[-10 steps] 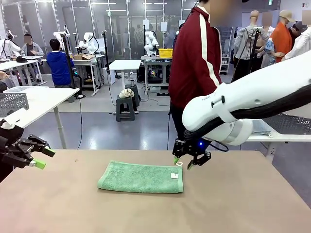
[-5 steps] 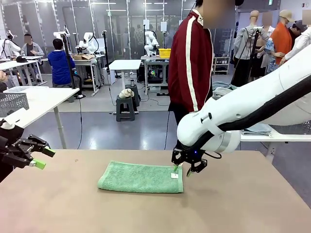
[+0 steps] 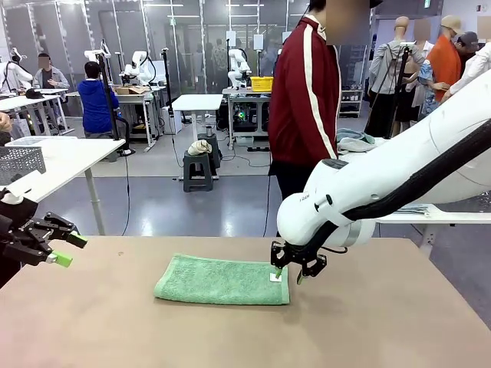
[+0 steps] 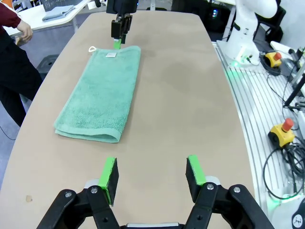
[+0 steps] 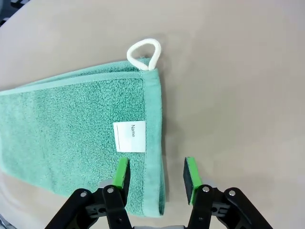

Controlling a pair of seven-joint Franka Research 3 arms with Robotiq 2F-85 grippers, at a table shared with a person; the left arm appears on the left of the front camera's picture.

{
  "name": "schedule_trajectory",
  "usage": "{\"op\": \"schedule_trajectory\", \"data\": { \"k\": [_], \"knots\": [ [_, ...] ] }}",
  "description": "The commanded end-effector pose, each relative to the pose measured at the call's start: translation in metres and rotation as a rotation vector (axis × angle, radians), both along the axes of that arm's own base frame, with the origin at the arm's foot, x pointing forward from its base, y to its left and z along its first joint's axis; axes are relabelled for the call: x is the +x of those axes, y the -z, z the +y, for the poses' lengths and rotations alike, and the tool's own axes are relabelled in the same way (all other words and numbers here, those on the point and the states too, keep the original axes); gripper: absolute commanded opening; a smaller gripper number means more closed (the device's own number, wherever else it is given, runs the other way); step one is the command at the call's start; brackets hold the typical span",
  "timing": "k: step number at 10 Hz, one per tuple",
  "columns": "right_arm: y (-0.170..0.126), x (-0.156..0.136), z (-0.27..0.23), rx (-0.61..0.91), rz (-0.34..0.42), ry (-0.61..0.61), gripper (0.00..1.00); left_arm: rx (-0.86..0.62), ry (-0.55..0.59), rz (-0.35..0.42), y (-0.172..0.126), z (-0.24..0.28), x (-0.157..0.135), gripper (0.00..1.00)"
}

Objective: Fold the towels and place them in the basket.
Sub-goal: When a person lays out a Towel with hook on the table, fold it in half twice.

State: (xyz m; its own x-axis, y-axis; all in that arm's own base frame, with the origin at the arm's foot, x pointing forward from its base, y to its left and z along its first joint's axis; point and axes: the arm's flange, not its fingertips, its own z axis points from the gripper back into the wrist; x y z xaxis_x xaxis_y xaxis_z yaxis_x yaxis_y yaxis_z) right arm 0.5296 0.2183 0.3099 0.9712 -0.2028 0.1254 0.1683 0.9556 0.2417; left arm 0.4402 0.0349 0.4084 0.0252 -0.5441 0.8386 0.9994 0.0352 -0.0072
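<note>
Sea-green towel (image 3: 222,280) lies flat, folded into a long strip, around the middle of the worktop (image 3: 368,322) and a little nearer its far edge than its near one. Its long sides run left to right. At the far right corner of the towel a white loop (image 5: 144,53) pokes out onto bare worktop, and just inside that short end sits a small white name label (image 5: 130,136) (it reads "Name").

Right gripper (image 5: 156,172) is down at that same short end, jaws apart with nothing between them. It straddles the hem: one green pad stands over the terry beside the label, the other past the edge over bare worktop. Whether the pads touch cloth or surface, I cannot tell. From the front, the right gripper (image 3: 287,276) hangs from its arm directly at the towel's right end.

Left gripper (image 3: 67,249) is out by the worktop's left edge, well apart from the towel, its jaws spread wide and empty. Its own camera looks along the towel's length from the other short end.

A person (image 3: 307,100) in a dark red jacket stands beyond the far edge.
</note>
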Motion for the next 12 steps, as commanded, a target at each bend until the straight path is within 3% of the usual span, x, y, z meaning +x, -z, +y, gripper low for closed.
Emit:
{"op": "schedule_trajectory", "data": {
  "k": [1, 6, 7, 8, 9, 10, 11, 12],
  "knots": [
    [0.008, 0.012, 0.019, -0.045, -0.008, 0.029, 0.58, -0.014, -0.004, 0.0, -0.002, -0.001, -0.003, 0.73],
    [0.018, 0.017, 0.036, -0.084, 0.01, 0.007, 0.58, -0.014, -0.004, 0.0, -0.002, -0.001, -0.003, 0.73],
    [0.018, 0.017, 0.037, -0.09, 0.015, 0.005, 0.39, -0.014, -0.004, 0.0, -0.002, -0.001, -0.003, 0.73],
    [0.019, 0.018, 0.037, -0.087, 0.02, 0.005, 0.39, -0.014, -0.004, 0.0, -0.002, -0.001, -0.003, 0.73],
    [0.019, 0.018, 0.037, -0.085, 0.022, 0.006, 0.2, -0.014, -0.004, 0.0, -0.002, -0.001, -0.003, 0.73],
    [0.019, 0.017, 0.036, -0.084, 0.03, 0.001, 0.37, -0.014, -0.004, 0.0, -0.002, -0.001, -0.003, 0.73],
    [0.019, 0.017, 0.035, -0.088, 0.029, -0.002, 0.02, -0.014, -0.004, 0.0, -0.002, -0.001, -0.003, 0.73],
    [0.02, 0.016, 0.034, -0.088, 0.03, -0.002, 0.19, -0.014, -0.004, 0.0, -0.002, -0.001, -0.003, 0.73]
  ]
}}
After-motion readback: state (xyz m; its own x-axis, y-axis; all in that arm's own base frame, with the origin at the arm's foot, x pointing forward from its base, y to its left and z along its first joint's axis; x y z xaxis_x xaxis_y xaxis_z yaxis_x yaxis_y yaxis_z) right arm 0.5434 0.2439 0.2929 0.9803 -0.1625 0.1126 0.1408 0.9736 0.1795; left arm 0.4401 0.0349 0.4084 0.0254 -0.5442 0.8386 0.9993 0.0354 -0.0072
